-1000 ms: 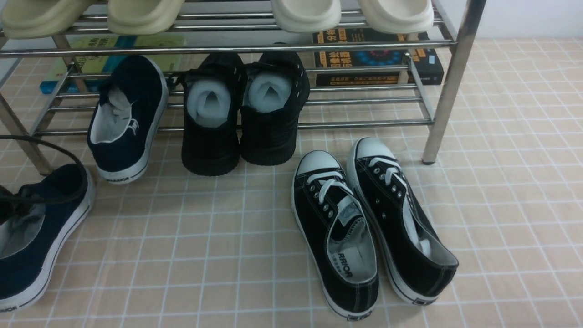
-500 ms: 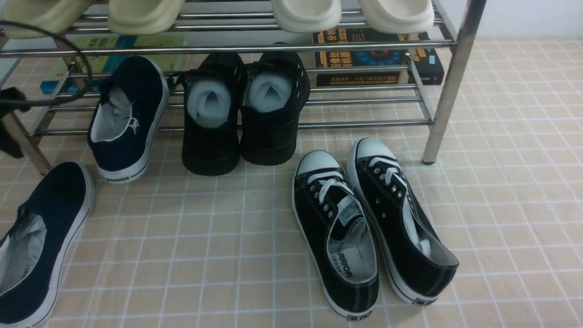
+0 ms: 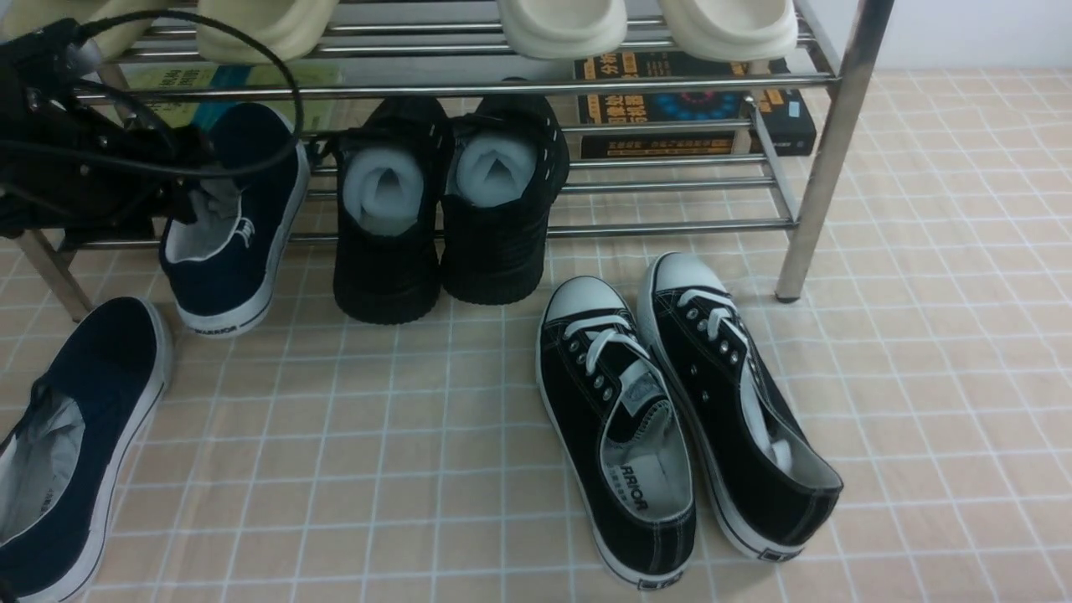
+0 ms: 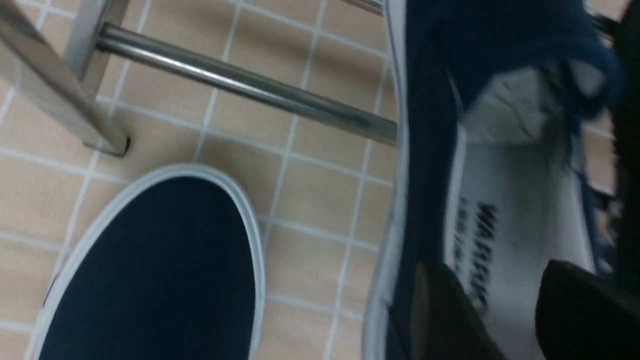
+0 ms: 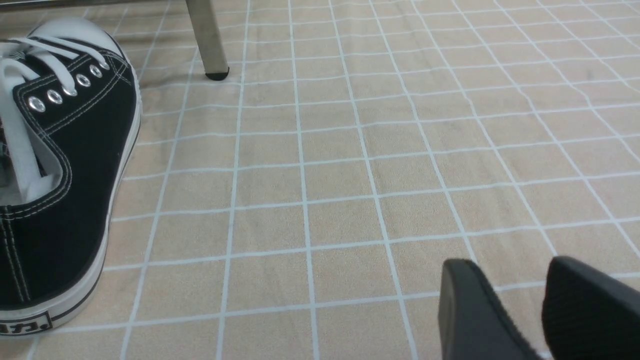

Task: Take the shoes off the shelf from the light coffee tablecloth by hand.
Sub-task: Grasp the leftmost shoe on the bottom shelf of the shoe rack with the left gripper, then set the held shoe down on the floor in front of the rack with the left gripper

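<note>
One navy-blue slip-on shoe [image 3: 230, 243] rests heel-out on the lower tier of the chrome shelf [image 3: 670, 227]; its partner [image 3: 79, 427] lies on the light coffee tablecloth [image 3: 921, 377] at the front left. My left gripper [image 3: 191, 180] is open at the mouth of the shoe on the shelf. In the left wrist view the left gripper [image 4: 505, 285] hangs over that shoe's white lining [image 4: 520, 190], beside the partner's toe [image 4: 160, 265]. My right gripper [image 5: 510, 280] is open and empty over the cloth, out of the front view.
An all-black foam-stuffed pair [image 3: 444, 209] sits next to the navy shoe on the shelf. Black lace-up sneakers [image 3: 678, 410] lie on the cloth in front. Cream slippers [image 3: 645, 25] are on the top tier. Books [image 3: 695, 105] lie behind the shelf. A shelf leg [image 3: 816, 176] stands at the right.
My left arm has let go of the navy shoe at the front left, risen, and moved right to the mouth of the navy shoe on the shelf.
</note>
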